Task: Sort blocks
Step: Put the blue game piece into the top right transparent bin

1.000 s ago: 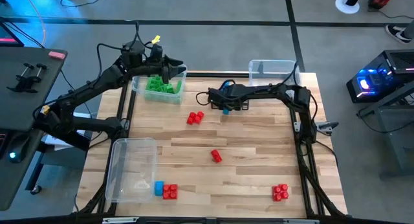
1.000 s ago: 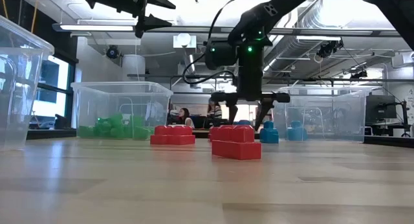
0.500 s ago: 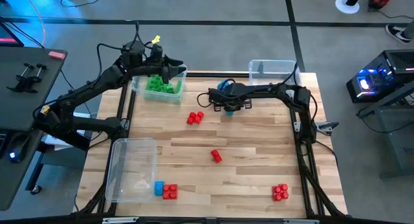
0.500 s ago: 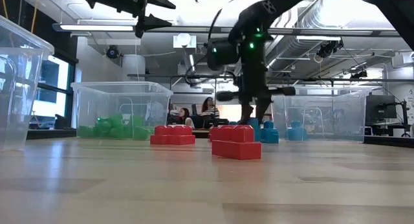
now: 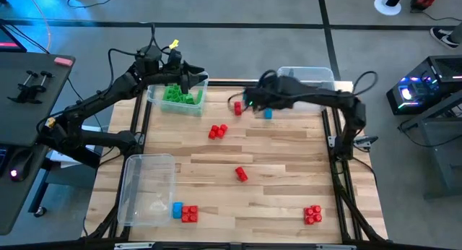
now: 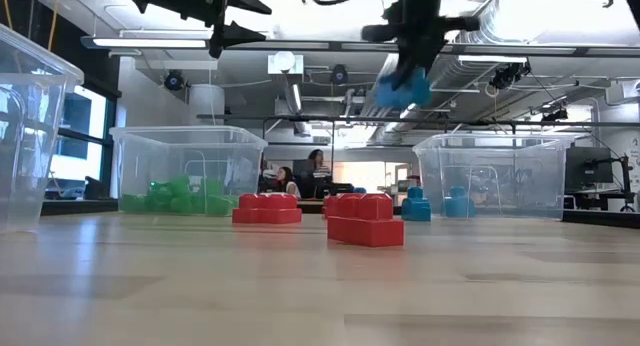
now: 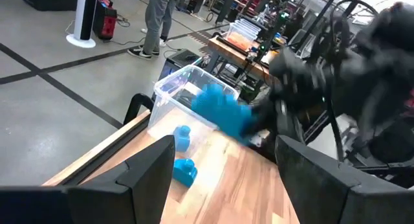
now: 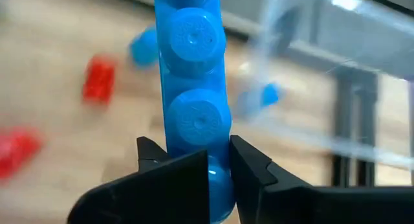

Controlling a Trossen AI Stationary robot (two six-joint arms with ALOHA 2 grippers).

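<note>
Above the far edge of the tabletop (image 5: 289, 178), my right pincer (image 8: 217, 162) is clamped on a blue block (image 8: 194, 94), studs facing the wrist camera, lifted high so it clears the bin wall. Judged step: carry it to the clear bin (image 5: 307, 75) just beside, at the far right corner, where blue seems to go. In the low view the held block hangs well above that bin. Two loose blue blocks (image 6: 416, 205) sit on the wood near the bin; one (image 5: 268, 114) lies right under my arm's path, not blocking at this height. My left pincer (image 7: 220, 179) waits with fingers apart above the bin of green blocks (image 5: 180, 95). Red blocks (image 5: 218, 131) scattered mid-tabletop, more red (image 5: 312, 214) near the front right. Empty-looking bin (image 5: 148, 188) front left, blue and red blocks (image 5: 185, 212) touching beside it.
</note>
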